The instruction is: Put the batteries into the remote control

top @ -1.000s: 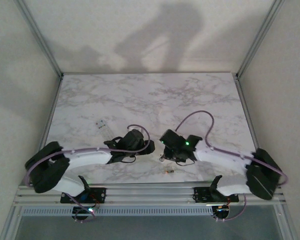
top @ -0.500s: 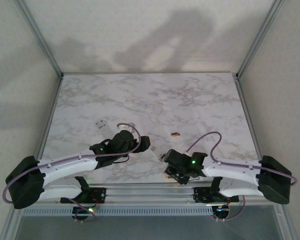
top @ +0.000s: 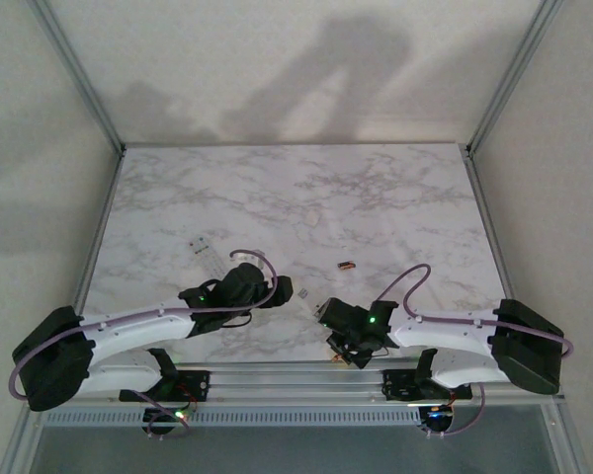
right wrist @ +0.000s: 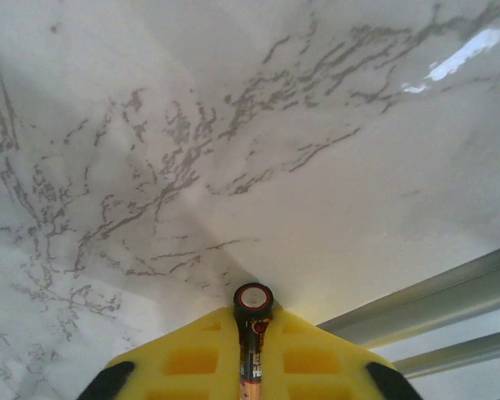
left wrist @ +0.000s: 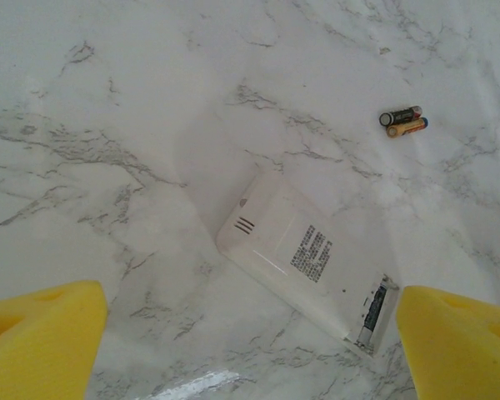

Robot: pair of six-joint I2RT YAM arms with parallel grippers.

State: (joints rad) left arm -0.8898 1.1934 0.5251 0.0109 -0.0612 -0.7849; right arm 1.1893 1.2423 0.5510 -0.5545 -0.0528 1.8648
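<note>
My right gripper [right wrist: 253,323] is shut on a battery [right wrist: 253,300], whose ringed end pokes out past the yellow fingers [right wrist: 192,358]. It hovers low near the table's front edge [top: 333,334]. Two more batteries [left wrist: 402,122] lie side by side on the marble [top: 345,265]. My left gripper [left wrist: 250,342] is open and empty [top: 277,289], above a white remote [left wrist: 292,250] lying face down with its battery bay [left wrist: 375,307] uncovered. The remote control [top: 206,253], long, slim and with grey buttons, lies apart at the left behind the left arm.
The marble tabletop [top: 296,197] has open room across the middle and back. Metal rails [right wrist: 450,292] run along the front edge just beyond the right gripper. Frame posts [top: 89,99] stand at the back corners.
The right arm pulled back toward the front edge, uncovering the two batteries. The right gripper dropped onto the battery near the front edge and closed on it. The left jaws spread wider.
</note>
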